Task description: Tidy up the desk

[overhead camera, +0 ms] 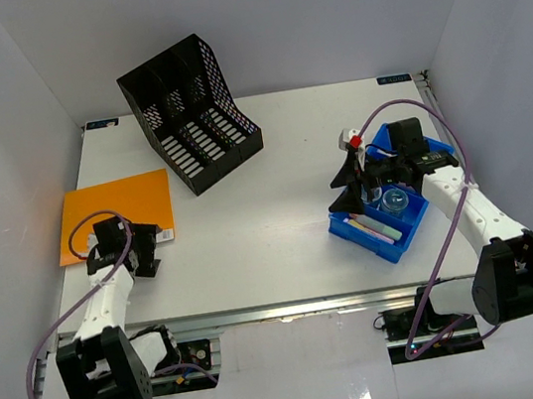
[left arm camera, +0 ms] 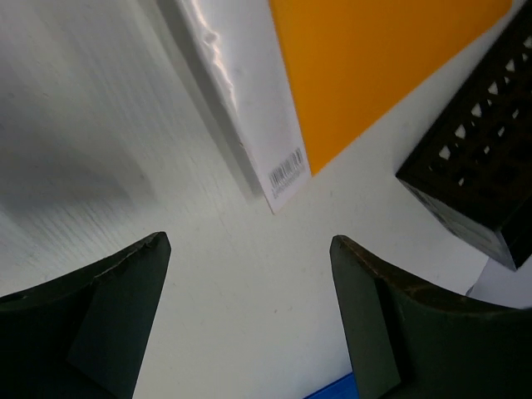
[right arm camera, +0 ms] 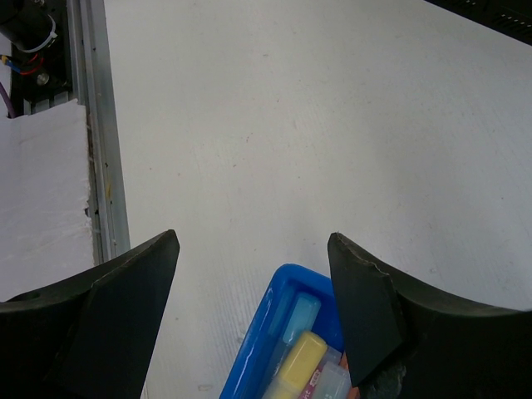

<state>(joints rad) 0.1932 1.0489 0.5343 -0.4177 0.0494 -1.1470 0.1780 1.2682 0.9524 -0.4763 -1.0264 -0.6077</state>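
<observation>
The white desk (overhead camera: 278,208) holds an orange folder (overhead camera: 118,212) at the left, with a white barcoded edge in the left wrist view (left arm camera: 287,170). My left gripper (overhead camera: 142,250) is open and empty just off the folder's near right corner, low over bare desk (left arm camera: 249,241). A blue tray (overhead camera: 357,231) with several markers (overhead camera: 377,230) and a clear roll (overhead camera: 394,200) sits at the right. My right gripper (overhead camera: 350,187) is open and empty above the tray's left end (right arm camera: 253,237). The right wrist view shows a yellow marker (right arm camera: 303,357) in the tray (right arm camera: 249,366).
A black mesh file organizer (overhead camera: 188,111) stands at the back, left of centre, and also shows in the left wrist view (left arm camera: 474,183). The metal rail (right arm camera: 100,166) runs along the front edge. Pale grey walls close in the sides and back.
</observation>
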